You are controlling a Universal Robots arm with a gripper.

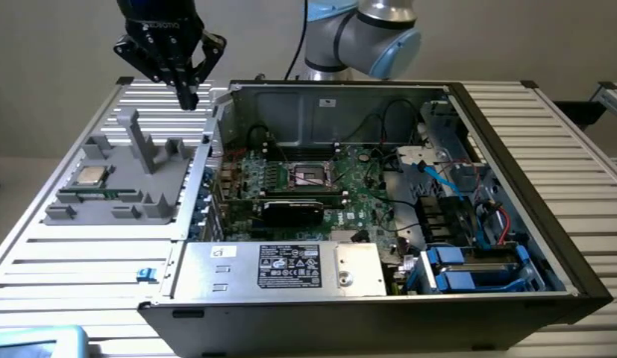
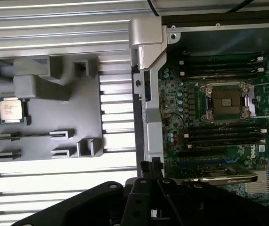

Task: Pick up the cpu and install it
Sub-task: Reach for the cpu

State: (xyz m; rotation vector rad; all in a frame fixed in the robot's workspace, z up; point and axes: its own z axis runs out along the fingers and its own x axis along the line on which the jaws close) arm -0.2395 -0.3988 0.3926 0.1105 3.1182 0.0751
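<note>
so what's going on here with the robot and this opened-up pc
A robot arm's black gripper hangs above the slatted metal table, between the grey plastic parts holder and the open black computer case, with nothing visibly in it. The small square silver-topped cpu lies in the holder, untouched. The motherboard's cpu socket looks empty, so nothing is installed yet.
</note>
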